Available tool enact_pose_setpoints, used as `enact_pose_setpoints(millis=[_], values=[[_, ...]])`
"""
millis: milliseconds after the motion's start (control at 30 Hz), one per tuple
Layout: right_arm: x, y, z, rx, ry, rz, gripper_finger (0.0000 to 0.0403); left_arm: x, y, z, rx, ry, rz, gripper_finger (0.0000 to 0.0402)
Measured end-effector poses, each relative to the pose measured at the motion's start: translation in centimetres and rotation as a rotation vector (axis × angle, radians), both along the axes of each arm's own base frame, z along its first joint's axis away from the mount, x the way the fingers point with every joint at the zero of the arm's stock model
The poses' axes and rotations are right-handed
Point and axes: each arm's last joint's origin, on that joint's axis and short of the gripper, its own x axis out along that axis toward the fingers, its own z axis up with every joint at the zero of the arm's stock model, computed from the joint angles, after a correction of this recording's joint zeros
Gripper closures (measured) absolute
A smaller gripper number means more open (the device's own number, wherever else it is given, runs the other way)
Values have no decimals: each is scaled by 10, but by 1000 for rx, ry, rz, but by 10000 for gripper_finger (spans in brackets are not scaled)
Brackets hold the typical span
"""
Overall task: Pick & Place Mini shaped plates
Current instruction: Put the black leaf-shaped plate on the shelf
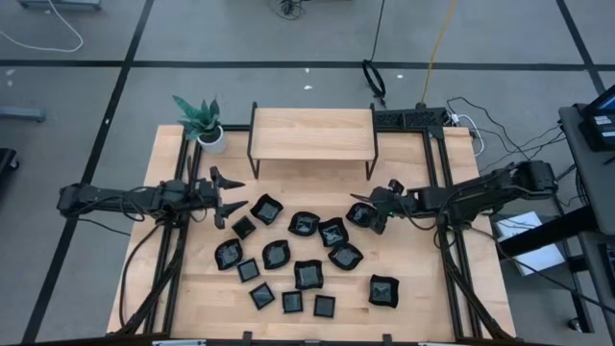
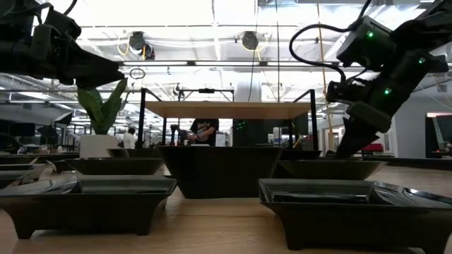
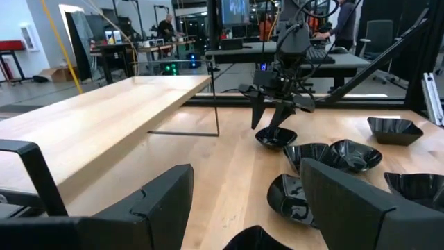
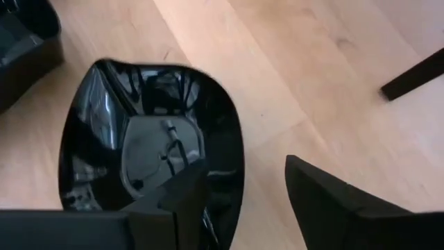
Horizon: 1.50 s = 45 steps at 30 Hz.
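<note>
Glossy plate (image 4: pixel 149 163) rim sits between the right tool (image 4: pixel 243 191) spread fingers, seen up close by its wrist view

Mini shaped plates (image 1: pixel 307 274) clustered mid-table before the wooden shelf (image 1: pixel 311 134), plant (image 1: pixel 200 119) at its left.

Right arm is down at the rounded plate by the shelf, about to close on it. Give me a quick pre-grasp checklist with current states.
1. Right tool straddles the rim of the glossy black rounded plate, one finger inside, one outside: ok.
2. Right tool open: ok.
3. Plate flat on the light wooden table: ok.
4. Neighbouring black plates clear of the outer finger: ok.
5. Left tool open, empty, parked away near the potted green plant: ok.
6. Drop-off place known: cannot tell.
</note>
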Motion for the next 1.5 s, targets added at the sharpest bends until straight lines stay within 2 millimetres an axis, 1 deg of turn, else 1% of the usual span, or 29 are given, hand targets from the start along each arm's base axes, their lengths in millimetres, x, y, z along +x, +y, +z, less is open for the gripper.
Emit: enact_pose_setpoints(millis=[100, 367, 567, 700, 933, 1067, 1500], values=[[0, 1, -1, 19, 7, 13, 247, 0, 0, 0, -15, 1, 1, 135], [-6, 1, -7, 20, 33, 12, 322, 0, 0, 0, -22, -1, 1, 135], [-5, 1, -6, 20, 23, 12, 371, 0, 0, 0, -45, -5, 2, 135], [-4, 1, -4, 23, 1, 13, 397, 0, 0, 0, -53, -6, 2, 135], [3, 3, 4, 45, -101, 79, 402, 0, 0, 0, -63, -8, 2, 135], [3, 3, 11, 51, -147, 105, 402, 0, 0, 0, -63, -8, 2, 135], [-3, 3, 44, 6, -363, 144, 403, 0, 0, 0, -63, -8, 2, 135]])
